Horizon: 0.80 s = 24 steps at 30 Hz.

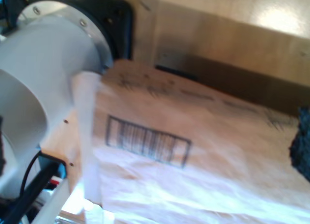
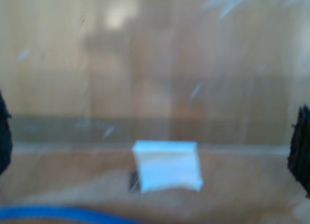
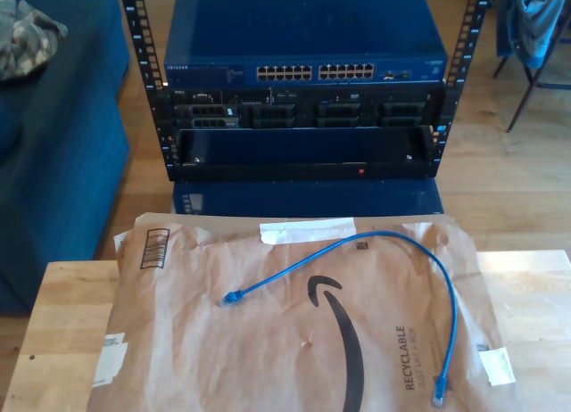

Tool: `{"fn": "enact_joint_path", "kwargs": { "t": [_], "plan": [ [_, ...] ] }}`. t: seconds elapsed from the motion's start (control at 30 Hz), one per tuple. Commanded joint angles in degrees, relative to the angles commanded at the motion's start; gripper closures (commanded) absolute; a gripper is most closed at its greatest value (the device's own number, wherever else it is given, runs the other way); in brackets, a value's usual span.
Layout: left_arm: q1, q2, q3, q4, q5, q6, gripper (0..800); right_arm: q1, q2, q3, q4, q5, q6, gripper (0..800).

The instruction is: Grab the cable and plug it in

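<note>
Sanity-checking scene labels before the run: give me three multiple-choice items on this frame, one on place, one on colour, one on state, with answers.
1. Where does the cable lie?
A. on the brown paper mailer
B. inside the rack
C. on the floor

2. What colour is the cable?
A. grey
B. bright blue
C. black

3. What state are the cable's plugs in?
A. both plugged into the switch
B. one plugged in
C. both loose on the mailer

Answers: 1 A, the exterior view shows it curved across the paper. 2 B, it is plainly blue. 3 C, both ends rest free on the paper.

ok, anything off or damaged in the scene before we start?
Nothing damaged. The cable lies loose in an arc on the brown paper mailer, both plugs free, neither in the switch. The paper is wrinkled, with tape patches.
</note>
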Motion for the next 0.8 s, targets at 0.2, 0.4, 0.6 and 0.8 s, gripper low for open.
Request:
{"fn": "enact_joint_path", "kwargs": {
  "t": [0.2,0.4,0.6,0.8],
  "plan": [
    [-11.16,2.37,-3.08,-2.55,-0.09,-9.41,0,16.79,10.02,-8.26,-0.09,-0.26,13.19,4],
    [-17.32,3.43,-3.43,-2.64,-1.23,-15.91,0,26.64,19.52,-17.49,-0.18,-0.44,20.31,3],
    [-18.11,4.92,-4.92,-4.31,-2.02,-18.11,0,32.26,24.62,-25.41,-0.26,-0.53,26.81,3],
    [-19.96,5.63,-5.10,-7.65,-2.11,-18.90,0,33.41,27.34,-26.64,0.09,-7.12,28.13,4]
  ]
}}
